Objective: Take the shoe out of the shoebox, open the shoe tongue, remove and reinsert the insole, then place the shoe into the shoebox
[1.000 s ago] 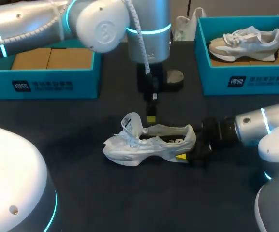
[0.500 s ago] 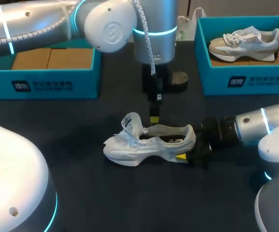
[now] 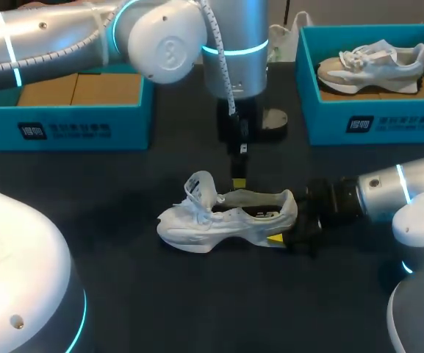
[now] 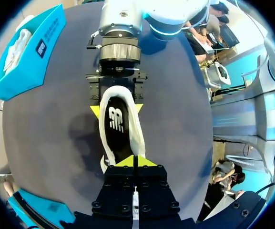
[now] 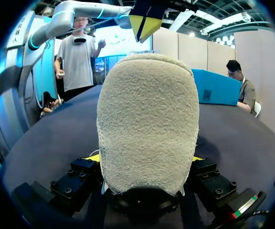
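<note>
A white shoe (image 3: 197,224) lies on its sole on the dark table, toe to the left and tongue pulled up. In the left wrist view its black insole (image 4: 117,119) shows inside the opening. My right gripper (image 3: 284,224) is shut on the heel, one yellow fingertip (image 4: 95,111) on each side. The grey heel (image 5: 147,119) fills the right wrist view. My left gripper (image 3: 238,182) points straight down just above the shoe's far rim. Its tips (image 4: 136,161) are pressed together with nothing between them, and they also show above the heel (image 5: 144,24).
A teal shoebox (image 3: 65,121) with brown cardboard inside stands at the back left. Another teal box (image 3: 366,121) at the back right holds a second pale shoe (image 3: 373,66). A small grey part of the left wrist shows beside the left gripper.
The left arm has shifted a little to the right over the shoe, still shut. The right arm and the shoe have not moved.
</note>
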Robot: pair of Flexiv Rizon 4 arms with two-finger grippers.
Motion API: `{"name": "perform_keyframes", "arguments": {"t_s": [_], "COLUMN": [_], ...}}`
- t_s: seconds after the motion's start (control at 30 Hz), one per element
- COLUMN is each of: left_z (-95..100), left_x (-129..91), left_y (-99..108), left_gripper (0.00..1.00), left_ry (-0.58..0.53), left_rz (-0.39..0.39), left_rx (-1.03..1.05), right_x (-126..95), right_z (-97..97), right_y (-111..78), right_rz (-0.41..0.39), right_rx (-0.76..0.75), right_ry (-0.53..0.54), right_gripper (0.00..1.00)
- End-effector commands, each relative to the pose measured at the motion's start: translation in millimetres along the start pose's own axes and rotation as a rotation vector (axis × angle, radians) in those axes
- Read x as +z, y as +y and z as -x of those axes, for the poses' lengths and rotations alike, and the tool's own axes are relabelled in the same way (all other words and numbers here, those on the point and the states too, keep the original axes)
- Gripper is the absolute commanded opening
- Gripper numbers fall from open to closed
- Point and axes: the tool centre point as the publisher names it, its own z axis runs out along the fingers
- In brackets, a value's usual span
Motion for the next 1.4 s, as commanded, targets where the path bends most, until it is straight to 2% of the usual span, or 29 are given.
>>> {"name": "perform_keyframes", "arguments": {"t_s": [0.03,0.43,1.03,1.4], "left_z": [9.1,24.4,16.1,9.2], "left_x": [16,47,71,92], "left_y": [-6,-19,-30,-24], "left_gripper": [0.0,0.0,0.0,0.0], "left_ry": [0.021,-0.011,-0.048,-0.025], "left_rz": [-0.003,-0.019,-0.03,-0.024], "left_rx": [0.019,0.089,0.138,0.157], "right_x": [4,4,4,4], "right_z": [3.3,3.3,3.3,3.3], "right_y": [-4.7,-4.7,-4.7,-4.7], "right_rz": [-0.002,-0.002,-0.002,-0.002], "right_rx": [0.0,0.0,0.0,0.0], "right_ry": [-0.003,-0.003,-0.003,-0.003], "right_gripper": [0.0,0.0,0.0,0.0]}}
